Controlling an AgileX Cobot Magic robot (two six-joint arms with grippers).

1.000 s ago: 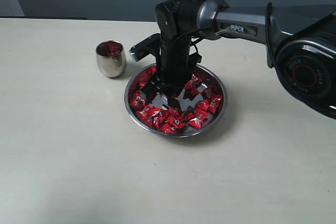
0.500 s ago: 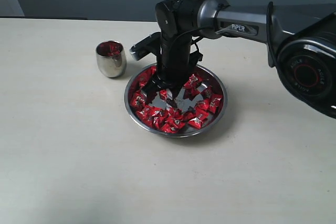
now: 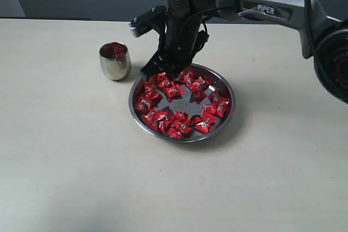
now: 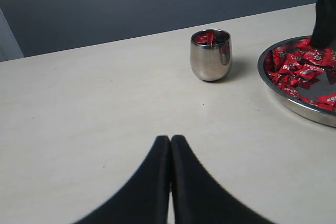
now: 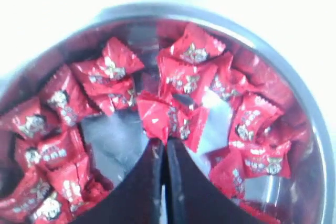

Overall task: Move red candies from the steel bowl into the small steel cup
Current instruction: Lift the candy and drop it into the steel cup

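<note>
The steel bowl (image 3: 186, 139) sits mid-table holding many red candies (image 3: 179, 123). My right gripper (image 3: 166, 71) hangs just above the bowl's far-left part. In the right wrist view this gripper (image 5: 164, 143) is shut on a red candy (image 5: 173, 120) by its wrapper edge, above the bowl's rim (image 5: 311, 109) and the loose candies (image 5: 55, 153). The small steel cup (image 3: 115, 61) stands left of the bowl with red candies inside. My left gripper (image 4: 170, 140) is shut and empty over bare table, facing the cup (image 4: 210, 56) and the bowl (image 4: 294, 106).
The pale table (image 3: 81, 156) spreads wide around the bowl and cup. A dark wall runs behind the table's far edge. The right arm's thick joint (image 3: 334, 63) shows at the upper right edge of the exterior view.
The right gripper closed on a candy down in the bowl, then rose and shifted toward the far-left rim with the candy. Candies near the bowl's middle got pushed around.
</note>
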